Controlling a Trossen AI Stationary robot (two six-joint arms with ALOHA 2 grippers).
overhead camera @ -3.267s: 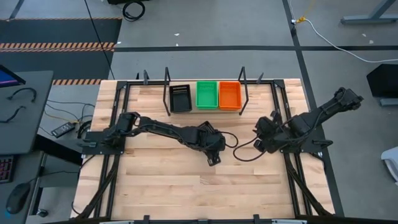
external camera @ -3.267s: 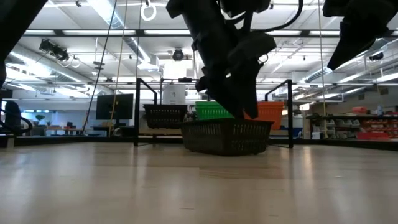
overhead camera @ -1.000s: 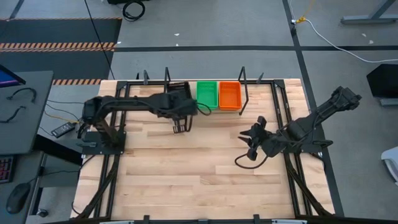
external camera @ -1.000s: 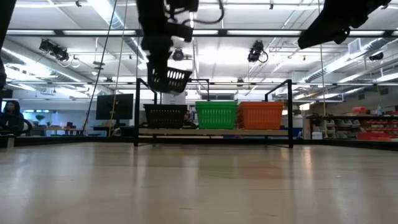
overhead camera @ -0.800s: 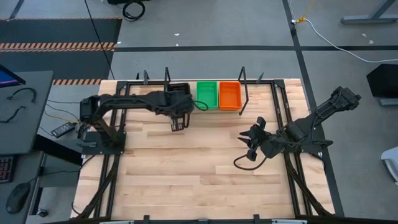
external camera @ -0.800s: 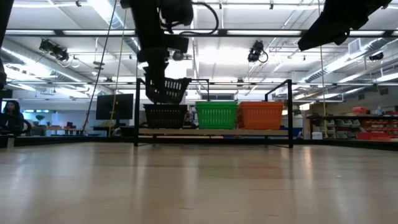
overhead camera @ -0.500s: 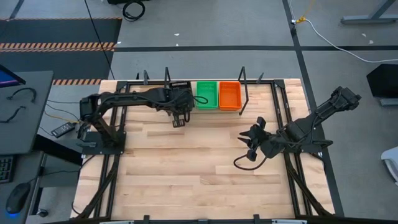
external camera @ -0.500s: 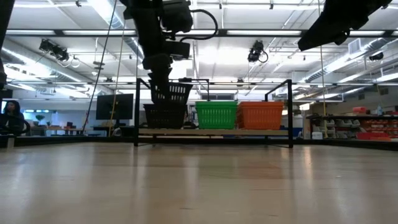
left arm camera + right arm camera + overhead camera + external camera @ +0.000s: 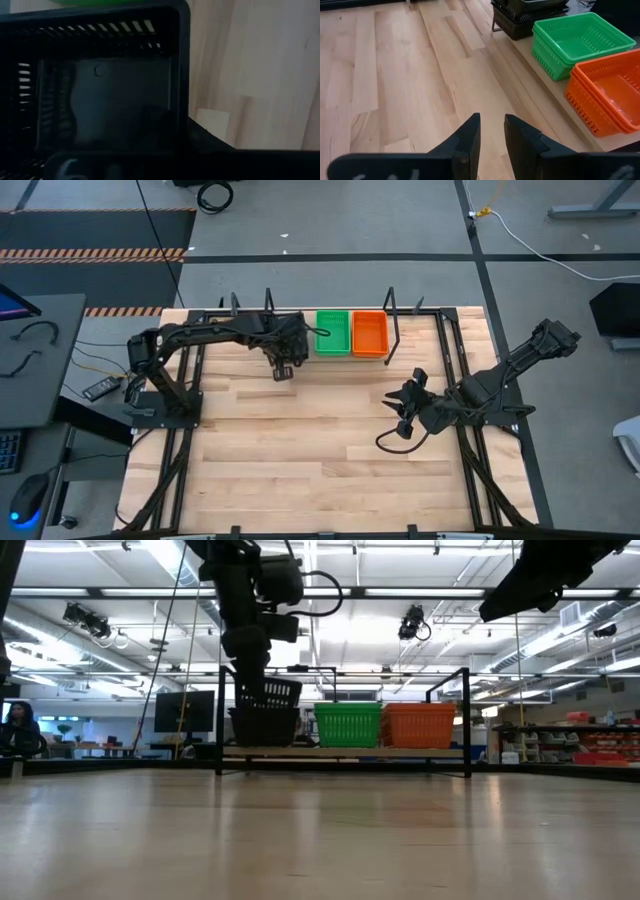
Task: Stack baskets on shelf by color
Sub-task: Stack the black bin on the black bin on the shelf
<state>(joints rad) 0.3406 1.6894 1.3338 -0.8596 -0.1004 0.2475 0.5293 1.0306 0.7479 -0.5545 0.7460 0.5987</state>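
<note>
My left gripper (image 9: 283, 368) sits at the far edge of the desk, left of centre, clamped on the rim of a black basket (image 9: 266, 692) that it holds tilted right over the black stack (image 9: 262, 726) on the shelf (image 9: 440, 753). In the low view the held basket looks partly nested into the stack, one end higher than the other; I cannot tell whether it is touching all round. The left wrist view shows mostly the basket's dark mesh wall and floor, so the grip is on the near rim.

Beside the black stack stand the green stack (image 9: 333, 332) in the middle and the orange stack (image 9: 369, 333) on the right, touching side by side. I see no loose baskets on the desk, so I judge this to be the last one.

These baskets look light, thin and a little springy, with smooth plastic that could slide in the fingers. I would hold the rim at the middle of a side, so it hangs level, and ease it down; a tilted basket may jam against the one beneath.

My right gripper (image 9: 492, 131) waits above the desk's right side, fingers slightly apart and holding nothing.
</note>
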